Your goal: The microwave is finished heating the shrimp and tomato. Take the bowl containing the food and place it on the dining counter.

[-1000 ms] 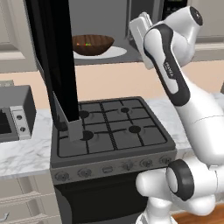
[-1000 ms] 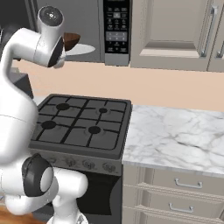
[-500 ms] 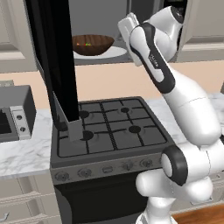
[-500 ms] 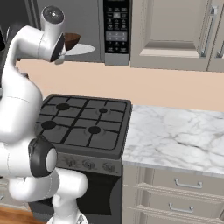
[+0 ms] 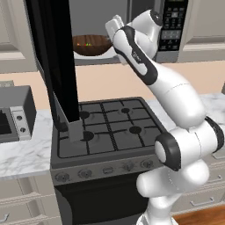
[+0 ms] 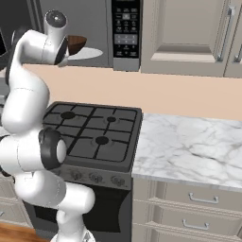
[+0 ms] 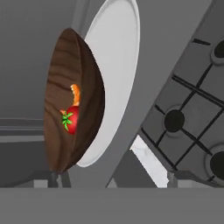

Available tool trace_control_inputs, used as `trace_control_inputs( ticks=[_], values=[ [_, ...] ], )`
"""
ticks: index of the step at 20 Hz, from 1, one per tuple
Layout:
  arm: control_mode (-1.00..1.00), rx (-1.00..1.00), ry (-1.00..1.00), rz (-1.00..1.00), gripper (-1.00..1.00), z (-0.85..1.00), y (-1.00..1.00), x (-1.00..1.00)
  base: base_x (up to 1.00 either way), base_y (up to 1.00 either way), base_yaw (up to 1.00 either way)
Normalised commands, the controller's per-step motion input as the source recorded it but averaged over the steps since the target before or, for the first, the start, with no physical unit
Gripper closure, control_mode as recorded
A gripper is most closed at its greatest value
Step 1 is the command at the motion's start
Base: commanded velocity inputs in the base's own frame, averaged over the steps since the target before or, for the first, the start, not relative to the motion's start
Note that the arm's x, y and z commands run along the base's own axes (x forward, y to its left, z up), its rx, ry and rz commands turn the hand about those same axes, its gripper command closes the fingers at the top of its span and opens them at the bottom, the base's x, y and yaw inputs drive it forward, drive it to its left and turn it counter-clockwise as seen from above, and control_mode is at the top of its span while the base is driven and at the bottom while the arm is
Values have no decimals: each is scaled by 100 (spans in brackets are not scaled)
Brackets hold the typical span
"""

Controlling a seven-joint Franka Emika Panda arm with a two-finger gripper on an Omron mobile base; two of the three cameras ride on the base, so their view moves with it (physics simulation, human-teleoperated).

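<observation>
Arm has swung closer to bowl [image 5: 91, 45] in microwave [image 5: 132, 26].

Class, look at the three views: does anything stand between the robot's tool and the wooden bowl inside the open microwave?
Nothing visible does. The microwave door is swung open, the bowl sits on the white turntable plate, and the hand view looks straight at it, unobstructed.

No words or numbers are showing clearly enough to read anywhere, and the small buttons on the microwave's button panel [image 6: 125, 34] are looking too blurry to make out.
</observation>
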Motion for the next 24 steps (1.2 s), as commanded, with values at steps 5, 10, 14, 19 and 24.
trace_control_inputs(
  ticks=[5, 10, 14, 19, 24],
  values=[
    [-100, 0, 2, 0, -100, 0, 4, 45, 0, 0, 0],
    [-100, 0, 2, 0, -100, -1, 7, 50, 0, 0, 0],
    [-100, 0, 2, 0, -100, -2, 0, 43, 0, 0, 0],
    [-100, 0, 3, 0, -100, -7, 0, 32, 0, 0, 0],
    [-100, -4, 1, 1, 100, -37, 0, 3, 0, 0, 0]
  ],
)
